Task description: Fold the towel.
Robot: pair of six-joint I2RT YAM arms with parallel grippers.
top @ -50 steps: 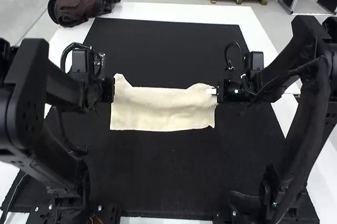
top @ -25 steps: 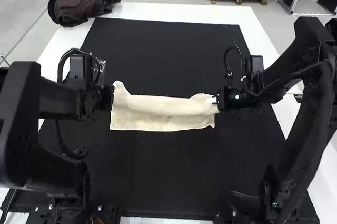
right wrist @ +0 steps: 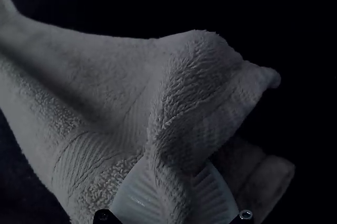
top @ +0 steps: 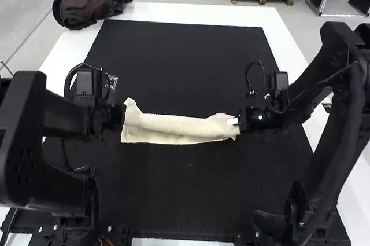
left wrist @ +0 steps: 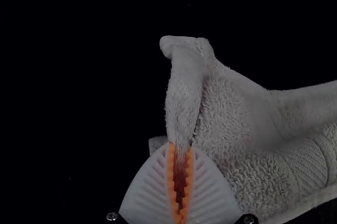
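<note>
Left wrist view: the towel is nubby; its woven band, ribbed.

Cream towel, partly folded, long narrow strip across black mat.

Can't read any text, label, brand, number or sign in the high view, nor make out any in the left wrist view or the right wrist view.
</note>
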